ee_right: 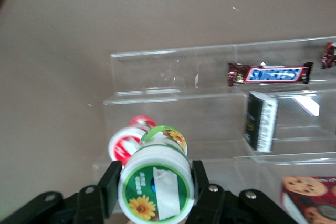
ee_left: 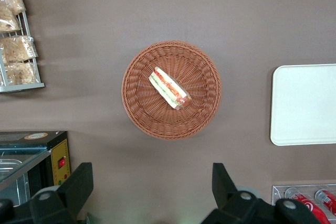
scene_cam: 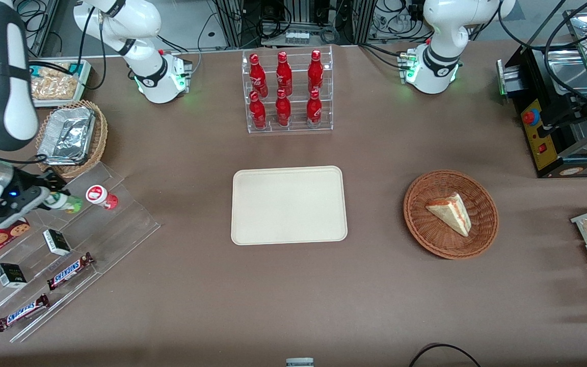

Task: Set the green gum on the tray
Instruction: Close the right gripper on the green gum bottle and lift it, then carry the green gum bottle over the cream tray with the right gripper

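Green gum (ee_right: 155,190) sits pinched in the gripper (scene_cam: 51,196); the tray (scene_cam: 289,205) lies toward three o'clock.

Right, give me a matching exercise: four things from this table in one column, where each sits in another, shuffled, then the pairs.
Things:
1. green gum
2. sandwich wedge
3. foil tray
4. red gum bottle

Places:
A. in the wicker basket toward the parked arm's end
B. on the clear stepped rack, free, beside the pincer
C. between the fingers of the pincer, at the rack
D. in the wicker basket toward the working arm's end

The cream tray holds nothing yet.

Pairs: 1-C, 2-A, 3-D, 4-B
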